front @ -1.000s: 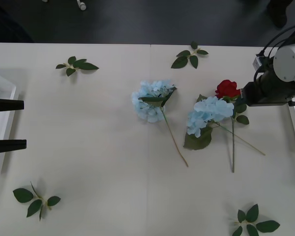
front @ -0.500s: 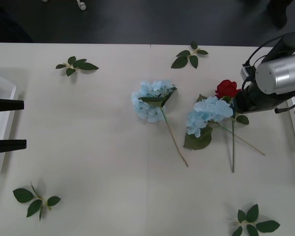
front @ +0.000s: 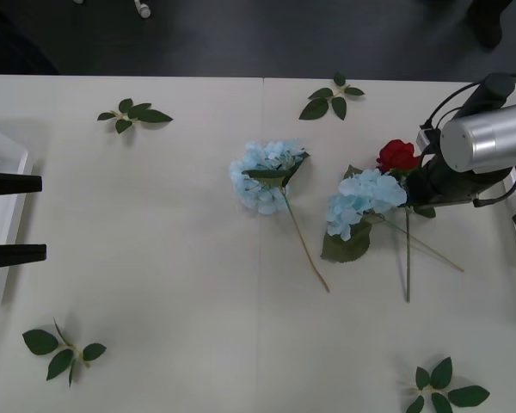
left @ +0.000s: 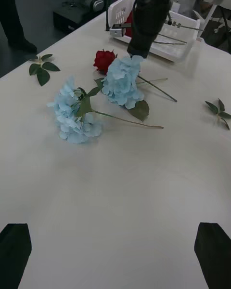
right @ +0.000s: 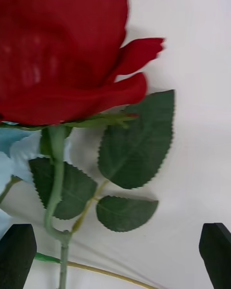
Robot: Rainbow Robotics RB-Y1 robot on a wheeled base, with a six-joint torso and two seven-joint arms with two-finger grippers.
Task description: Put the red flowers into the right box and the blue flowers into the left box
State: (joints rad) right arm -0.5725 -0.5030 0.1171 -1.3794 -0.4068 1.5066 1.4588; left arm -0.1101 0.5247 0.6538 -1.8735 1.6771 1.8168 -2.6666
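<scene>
A red flower (front: 397,156) lies right of centre, its stem (front: 408,258) running toward me over a blue flower's stem. A second blue flower (front: 267,176) lies at the centre. My right arm (front: 486,138) hangs just right of the rose. In the right wrist view the rose head (right: 62,53) looms close, and my right gripper (right: 115,260) is open, straddling the stem (right: 55,183) and leaves without touching them. My left gripper (front: 13,218) waits open over the left box (front: 2,159). The right box (left: 163,33) stands behind the right arm, with stems in it.
Loose green leaf sprigs lie at the far left (front: 133,114), far right of centre (front: 331,99), near left (front: 62,348) and near right (front: 443,387). The table's far edge (front: 258,76) drops to a dark floor. Bare tabletop (front: 155,258) spreads between the flowers and the left box.
My right arm has come down, turned and settled over the rose's stem. The flowers and the left arm have not moved.
</scene>
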